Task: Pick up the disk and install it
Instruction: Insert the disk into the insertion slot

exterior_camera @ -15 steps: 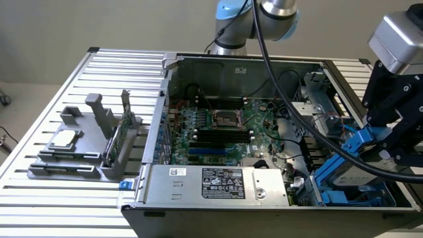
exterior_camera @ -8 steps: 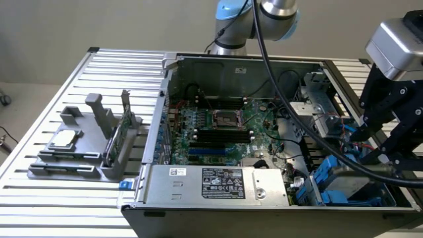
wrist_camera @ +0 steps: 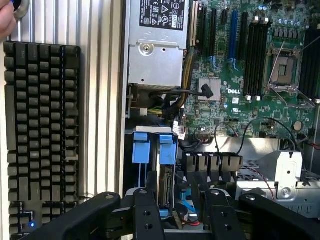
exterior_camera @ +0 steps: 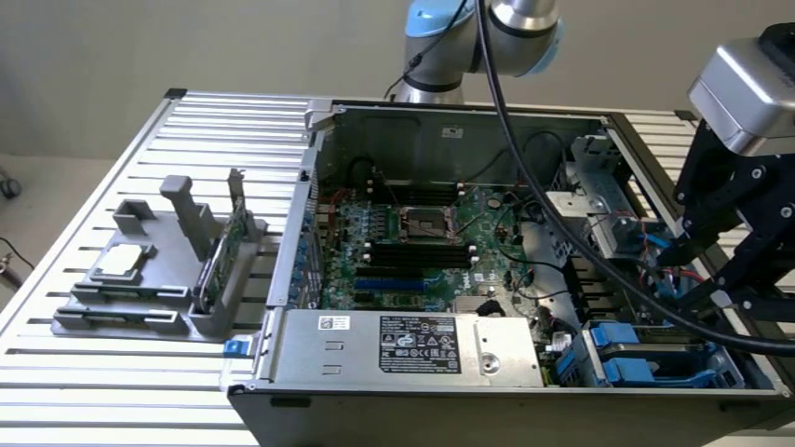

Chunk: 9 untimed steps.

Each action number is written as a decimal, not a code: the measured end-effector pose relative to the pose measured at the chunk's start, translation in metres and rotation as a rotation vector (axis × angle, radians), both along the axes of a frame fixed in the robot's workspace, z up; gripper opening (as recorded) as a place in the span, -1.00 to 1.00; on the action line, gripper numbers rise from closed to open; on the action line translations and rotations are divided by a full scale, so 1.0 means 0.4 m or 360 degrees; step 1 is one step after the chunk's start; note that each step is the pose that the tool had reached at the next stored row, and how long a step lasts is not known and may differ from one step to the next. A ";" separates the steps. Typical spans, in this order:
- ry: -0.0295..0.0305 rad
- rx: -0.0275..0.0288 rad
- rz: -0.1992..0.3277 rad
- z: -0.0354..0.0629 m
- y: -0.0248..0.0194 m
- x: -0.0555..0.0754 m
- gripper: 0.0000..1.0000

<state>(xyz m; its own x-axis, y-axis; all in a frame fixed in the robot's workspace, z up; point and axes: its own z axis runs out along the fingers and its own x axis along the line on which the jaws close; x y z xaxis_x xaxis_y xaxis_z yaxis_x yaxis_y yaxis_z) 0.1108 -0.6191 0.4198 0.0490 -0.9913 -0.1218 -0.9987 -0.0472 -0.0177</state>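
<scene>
Claw part open, empty, over the disk — blue-railed, seated in computer case

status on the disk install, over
gripper open, empty, above the drive bay. disk with blue rails sits in the bay. black cables close beside it.

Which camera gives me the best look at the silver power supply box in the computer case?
The exterior view. There the power supply shows whole, its entire top face and full label in sight. The wrist view catches part of the power supply: one end with its cables, the label cut off at the picture's edge.
</scene>
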 end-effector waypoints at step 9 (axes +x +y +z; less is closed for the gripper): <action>-0.00001 -0.00006 0.0008 -0.014 0.000 0.025 -0.36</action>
